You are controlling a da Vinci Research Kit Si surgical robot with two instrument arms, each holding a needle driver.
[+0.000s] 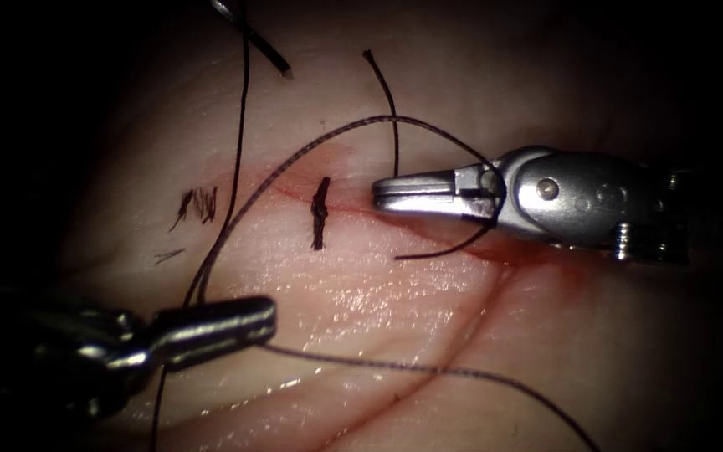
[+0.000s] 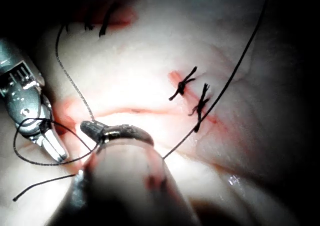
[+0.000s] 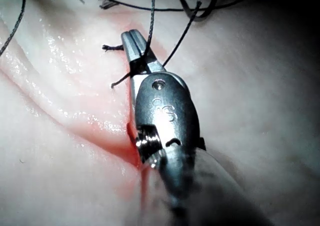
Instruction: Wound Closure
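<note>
Jaws of the right tool [image 1: 376,193] lie closed over the cut [image 1: 294,194], with a loop of thread [image 1: 294,159] wound around them near the hinge; whether they pinch any strand cannot be told. Jaws of the left tool [image 1: 268,316] are closed on the thread, low and left of the tissue [image 1: 395,310], a strand arcing from them to the right tool. Curved needle [image 1: 253,38] lies free on the tissue at the upper left, well apart from both tools and not in the tissue. One finished knot [image 1: 320,213] crosses the cut just left of the right tool's tip. Cut ends of thread [image 1: 198,203] lie farther left. Red fluid [image 1: 537,251] pools beneath the right tool's wrist.
</note>
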